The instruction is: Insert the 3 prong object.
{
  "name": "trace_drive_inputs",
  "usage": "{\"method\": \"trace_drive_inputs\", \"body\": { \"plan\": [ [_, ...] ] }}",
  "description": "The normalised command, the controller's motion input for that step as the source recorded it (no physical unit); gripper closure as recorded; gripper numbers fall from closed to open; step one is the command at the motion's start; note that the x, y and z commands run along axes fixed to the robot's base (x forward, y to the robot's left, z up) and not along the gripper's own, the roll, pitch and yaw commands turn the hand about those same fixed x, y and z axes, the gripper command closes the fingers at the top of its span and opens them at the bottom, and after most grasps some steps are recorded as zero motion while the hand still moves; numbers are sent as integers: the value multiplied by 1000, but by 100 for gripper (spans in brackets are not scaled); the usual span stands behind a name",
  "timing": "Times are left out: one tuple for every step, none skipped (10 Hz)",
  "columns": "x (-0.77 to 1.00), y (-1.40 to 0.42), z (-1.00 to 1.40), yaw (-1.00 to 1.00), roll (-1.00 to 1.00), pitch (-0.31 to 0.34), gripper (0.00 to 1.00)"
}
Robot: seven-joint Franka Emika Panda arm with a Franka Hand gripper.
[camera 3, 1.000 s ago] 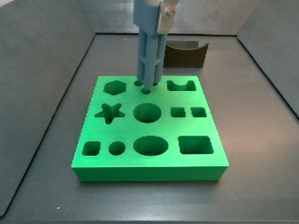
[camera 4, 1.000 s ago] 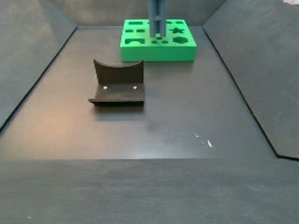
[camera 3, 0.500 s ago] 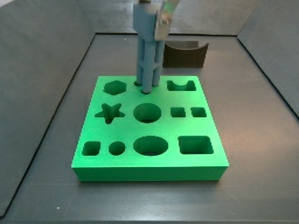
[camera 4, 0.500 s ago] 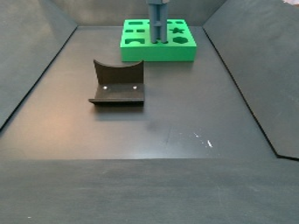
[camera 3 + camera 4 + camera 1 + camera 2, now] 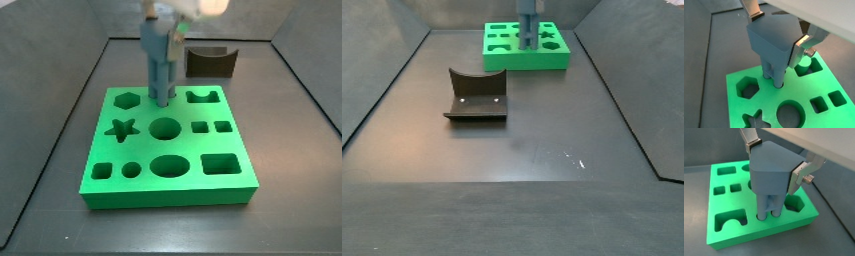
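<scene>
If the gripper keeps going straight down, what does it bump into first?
Probably the green block. The gripper, above the block's back row, is shut on the 3 prong object, whose prongs already reach the holes there, so the piece bottoms out before the fingers touch.

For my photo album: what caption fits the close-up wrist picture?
Gripper holds the blue-grey 3 prong object upright, prongs entering holes in the green block.

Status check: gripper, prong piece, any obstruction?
Gripper above green block, shut on 3 prong object. Prongs entering holes. Fixture well clear.
</scene>
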Motion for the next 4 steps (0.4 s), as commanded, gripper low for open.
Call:
{"method": "trace_drive_inputs", "body": {
  "plan": [
    [171,0,-746,0,-83,-223,100],
    [243,0,-826,0,-33,-189,100],
    [183,0,-617,-17,-214,-146,100],
    [314,0,-103,-66,0,84,100]
  ]
}}
